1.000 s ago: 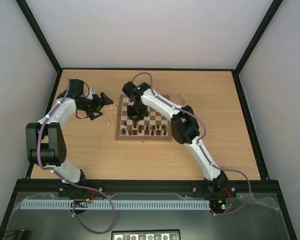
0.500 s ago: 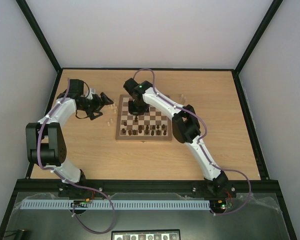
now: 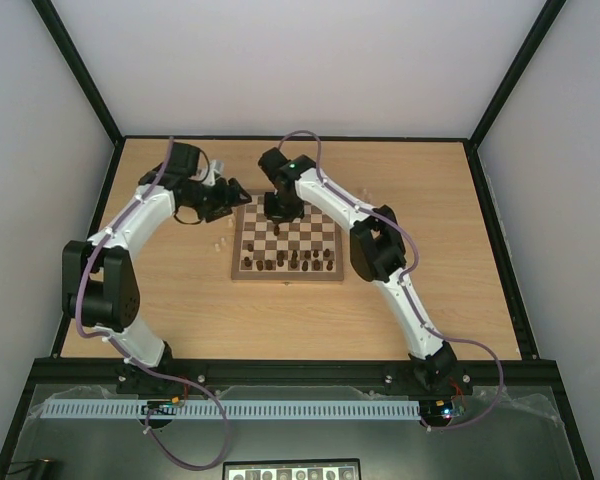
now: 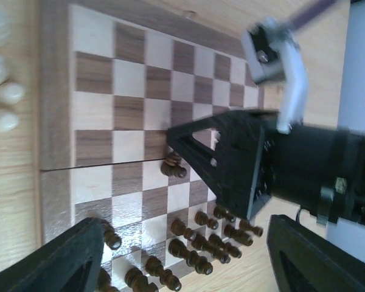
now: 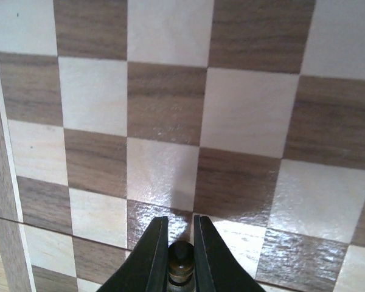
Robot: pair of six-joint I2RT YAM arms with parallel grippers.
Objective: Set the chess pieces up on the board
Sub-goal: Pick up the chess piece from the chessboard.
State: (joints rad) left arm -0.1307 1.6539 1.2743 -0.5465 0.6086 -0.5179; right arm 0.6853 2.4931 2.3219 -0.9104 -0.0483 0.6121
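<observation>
Camera overhead: right gripper (image 3: 277, 207) hangs over the far-left squares of the board (image 3: 320, 232). Left gripper (image 3: 232, 193) sits just beside it, off the board's corner. Dark pieces (image 3: 285, 263) crowd the rows well to the near side of both jaws. Pale pieces (image 3: 218, 243) lie on the table (image 3: 430, 290) to the near side of the left jaws.

Left wrist: own jaws spread wide, nothing gripped. The right gripper crosses ahead of them with one dark piece (image 4: 173, 165) at its tip, by the board's fold seam. Contact with the square: cannot tell.

Right wrist: fingers (image 5: 155, 249) clenched on that piece's head, with open squares ahead.

Risks, judged: a grip on the head alone may let the piece tip on release. The arms are close, so a swing by either could clip the other.
</observation>
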